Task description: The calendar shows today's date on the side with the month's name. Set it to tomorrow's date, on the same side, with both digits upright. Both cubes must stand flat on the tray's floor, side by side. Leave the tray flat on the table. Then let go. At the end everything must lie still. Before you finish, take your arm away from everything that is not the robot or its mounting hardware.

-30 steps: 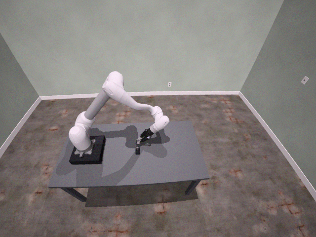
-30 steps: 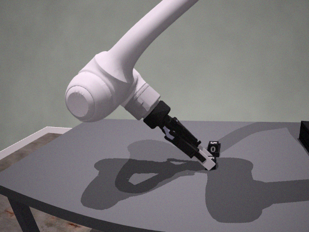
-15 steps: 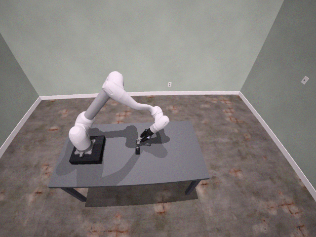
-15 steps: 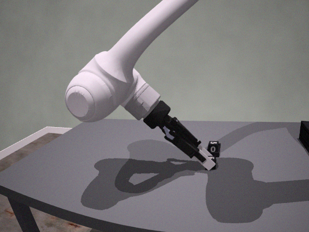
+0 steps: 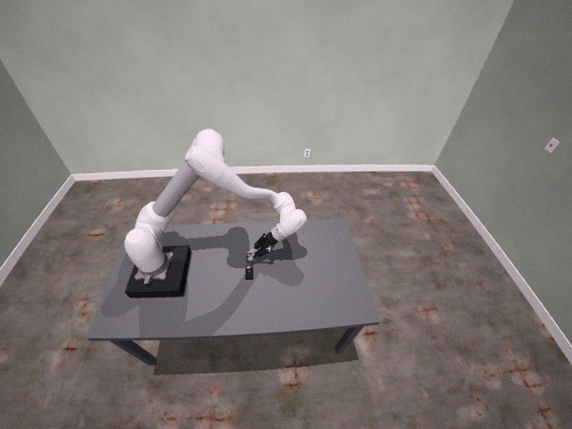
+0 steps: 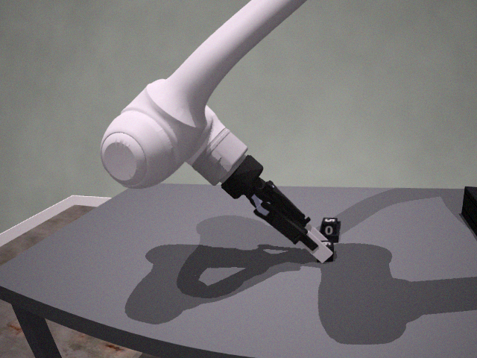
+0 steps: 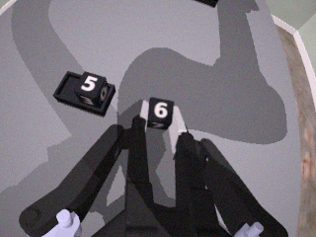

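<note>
Black base block (image 5: 183,272) (image 6: 470,209) (image 7: 206,2) is at the far left if you're looking from the top, with the white Doosan arm (image 5: 216,172) (image 6: 227,50) mounted on it and bending up and over the grey table (image 5: 323,286) (image 6: 115,215) (image 7: 106,30). Moving right, you get to the little black calendar tray (image 5: 248,277) (image 7: 80,106), sitting flat on the tabletop. From the wrist cam there's one black cube in it, the 5 cube (image 6: 329,230) (image 7: 90,88), over in the right-hand part, white 5 facing up and a 0 on one side. The left part of the tray has no cube in it.

Next along in that same wrist shot is the 6 cube (image 7: 161,113), outside the tray and near it, not touching. It's pinched between the pale pads of the Robotiq gripper (image 5: 250,256) (image 6: 323,247) (image 7: 161,118), so the fingers are pretty narrow, with just a cube's width between them. Can't tell if its underside touches the table. The gripper comes in on a slant from the wrist, and further right there's a white outlet (image 5: 307,153) on the green wall (image 5: 286,83) (image 6: 366,96).
</note>
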Tool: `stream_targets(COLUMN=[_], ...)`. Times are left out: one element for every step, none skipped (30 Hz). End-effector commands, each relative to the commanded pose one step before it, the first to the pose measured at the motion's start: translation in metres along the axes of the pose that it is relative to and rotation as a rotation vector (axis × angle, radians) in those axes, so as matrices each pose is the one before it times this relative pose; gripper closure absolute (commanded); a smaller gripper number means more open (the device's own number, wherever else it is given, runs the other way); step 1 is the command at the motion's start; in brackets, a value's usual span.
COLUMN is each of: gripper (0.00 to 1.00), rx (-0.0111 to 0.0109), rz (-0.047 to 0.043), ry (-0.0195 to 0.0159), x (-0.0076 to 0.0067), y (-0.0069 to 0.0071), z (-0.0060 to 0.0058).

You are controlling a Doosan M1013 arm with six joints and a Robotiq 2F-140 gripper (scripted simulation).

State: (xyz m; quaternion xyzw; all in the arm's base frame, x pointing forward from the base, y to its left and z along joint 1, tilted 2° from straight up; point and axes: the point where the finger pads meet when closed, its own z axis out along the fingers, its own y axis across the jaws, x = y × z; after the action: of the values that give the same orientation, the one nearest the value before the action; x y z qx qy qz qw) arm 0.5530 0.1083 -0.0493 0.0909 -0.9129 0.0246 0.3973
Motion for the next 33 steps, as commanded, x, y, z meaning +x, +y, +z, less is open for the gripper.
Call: stream_targets(gripper=[0.8,0.8,0.8,0.8,0.78,0.78,0.78,0.76,0.76,0.76,0.73,0.73,0.73,0.71,0.71,0.71,0.59,0.59,0.59,0.59,0.59,0.59,0.59,0.59,0.59,0.59,0.59,0.59,0.59,0.59,0.59,0.59,0.59], rx=[-0.00012,0.0,0.0,0.0,0.0,0.0,0.0,0.0,0.0,0.0,0.0,0.0,0.0,0.0,0.0,0.0,0.0,0.0,0.0,0.0,0.0,0.0,0.0,0.0,0.0,0.0,0.0,0.0,0.0,0.0,0.0,0.0,0.0], rz=[-0.00015,0.0,0.0,0.0,0.0,0.0,0.0,0.0,0.0,0.0,0.0,0.0,0.0,0.0,0.0,0.0,0.0,0.0,0.0,0.0,0.0,0.0,0.0,0.0,0.0,0.0,0.0,0.0,0.0,0.0,0.0,0.0,0.0], ry=[-0.00018,0.0,0.0,0.0,0.0,0.0,0.0,0.0,0.0,0.0,0.0,0.0,0.0,0.0,0.0,0.0,0.0,0.0,0.0,0.0,0.0,0.0,0.0,0.0,0.0,0.0,0.0,0.0,0.0,0.0,0.0,0.0,0.0], x=[0.00009,0.0,0.0,0.0,0.0,0.0,0.0,0.0,0.0,0.0,0.0,0.0,0.0,0.0,0.0,0.0,0.0,0.0,0.0,0.0,0.0,0.0,0.0,0.0,0.0,0.0,0.0,0.0,0.0,0.0,0.0,0.0,0.0], y=[0.00004,0.0,0.0,0.0,0.0,0.0,0.0,0.0,0.0,0.0,0.0,0.0,0.0,0.0,0.0,0.0,0.0,0.0,0.0,0.0,0.0,0.0,0.0,0.0,0.0,0.0,0.0,0.0,0.0,0.0,0.0,0.0,0.0], z=[-0.00013,0.0,0.0,0.0,0.0,0.0,0.0,0.0,0.0,0.0,0.0,0.0,0.0,0.0,0.0,0.0,0.0,0.0,0.0,0.0,0.0,0.0,0.0,0.0,0.0,0.0,0.0,0.0,0.0,0.0,0.0,0.0,0.0])
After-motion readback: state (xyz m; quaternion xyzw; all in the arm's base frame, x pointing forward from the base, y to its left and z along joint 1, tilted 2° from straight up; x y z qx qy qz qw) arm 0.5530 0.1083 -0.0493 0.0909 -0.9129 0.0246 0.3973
